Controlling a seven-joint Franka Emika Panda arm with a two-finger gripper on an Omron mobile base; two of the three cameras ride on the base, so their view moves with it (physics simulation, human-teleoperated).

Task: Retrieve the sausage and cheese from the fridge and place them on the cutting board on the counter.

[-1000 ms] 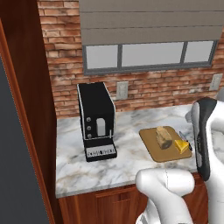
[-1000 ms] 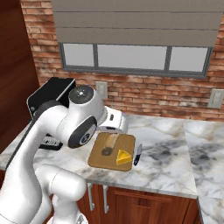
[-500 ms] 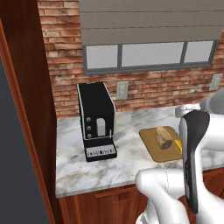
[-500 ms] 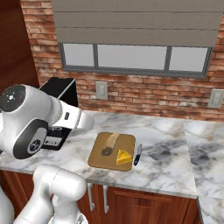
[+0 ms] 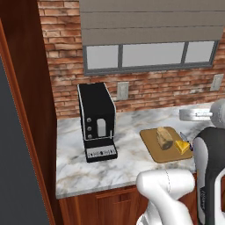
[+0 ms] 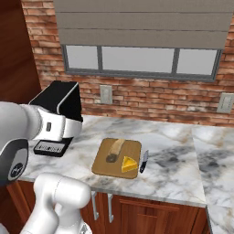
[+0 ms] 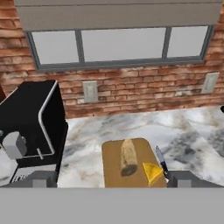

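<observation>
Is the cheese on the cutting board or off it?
On it: the cheese rests at the cutting board's corner, beside the sausage.

Marble surface [image 5: 123,162], white-grey w/ dark veining, smooth, slight sheen. Cutting board [image 6: 104,164]: tan wood, matt, flat grain. Sausage [image 7: 128,157] on it looks rough, mottled brown, dull. Cheese [image 6: 129,164]: yellow, waxy-smooth. Coffee machine [image 5: 96,121]: black plastic, semi-gloss, w/ pale trim. Cabinets [image 6: 151,215] below: reddish-brown wood, satin finish, silver metal handles. Back wall [image 6: 151,96]: rough red brick w/ pale mortar. Knife [image 6: 143,161]: dark handle, metal blade.
</observation>
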